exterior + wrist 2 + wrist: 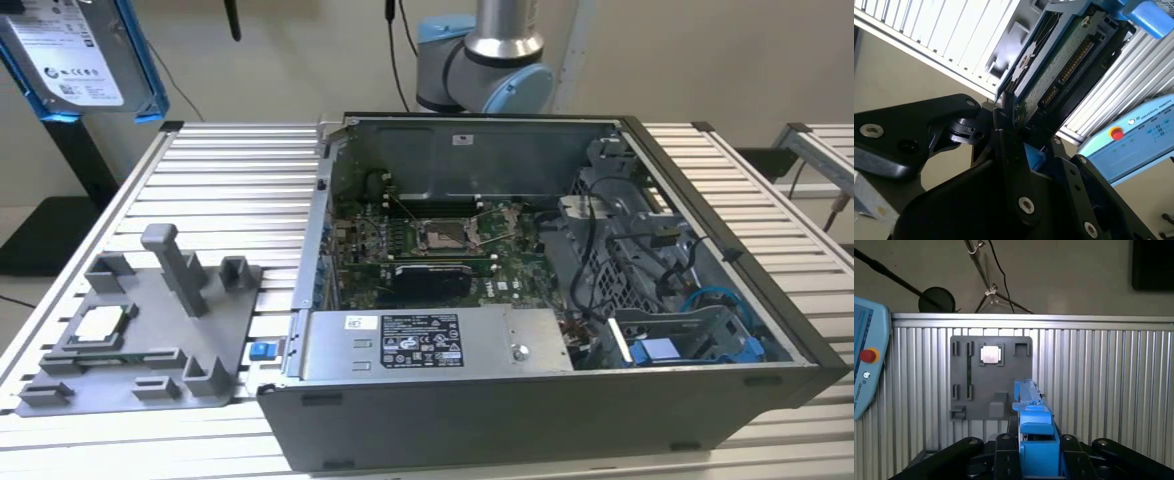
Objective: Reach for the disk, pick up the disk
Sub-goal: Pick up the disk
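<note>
The disk [80, 60] hangs in the air at the exterior view's upper left, above and beyond the table's corner; its white label faces the camera and blue bracket runs along its edges. In the first wrist view my gripper [1034, 441] is shut on the disk's blue bracket [1030, 410], a black finger on either side. The second wrist view shows the disk's [1064, 60] green circuit-board underside and connectors rising out of my gripper [1026, 140], with a blue bracket piece clamped between the fingers.
An open computer case [694, 200] fills the ribbed table's middle, with a grey power-supply box [427, 345] at its front. A grey fixture plate [134, 340] holding a square processor chip [100, 325] lies at the exterior view's left, far below the disk [991, 377]. A teach pendant [864, 360] sits beside the table.
</note>
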Controlling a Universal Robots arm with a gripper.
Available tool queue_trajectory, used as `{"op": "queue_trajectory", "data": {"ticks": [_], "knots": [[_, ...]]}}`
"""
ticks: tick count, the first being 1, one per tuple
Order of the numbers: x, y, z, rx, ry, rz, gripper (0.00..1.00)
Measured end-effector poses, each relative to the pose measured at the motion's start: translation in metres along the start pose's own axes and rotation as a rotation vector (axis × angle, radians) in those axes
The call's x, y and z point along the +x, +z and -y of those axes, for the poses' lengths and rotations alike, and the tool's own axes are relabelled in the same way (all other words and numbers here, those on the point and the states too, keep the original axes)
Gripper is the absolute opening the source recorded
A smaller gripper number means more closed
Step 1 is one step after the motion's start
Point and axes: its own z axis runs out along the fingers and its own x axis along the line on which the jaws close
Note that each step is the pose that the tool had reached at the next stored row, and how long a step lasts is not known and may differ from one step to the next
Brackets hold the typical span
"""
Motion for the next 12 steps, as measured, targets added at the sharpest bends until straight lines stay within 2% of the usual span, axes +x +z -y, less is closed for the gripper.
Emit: {"op": "queue_trajectory", "data": {"ticks": [4,12], "knots": [[-0.0001,-0.0002,0.0076,0.0,0.0,0.0,0.0],[-0.0001,-0.0003,0.0147,0.0,0.0,0.0,0.0]]}}
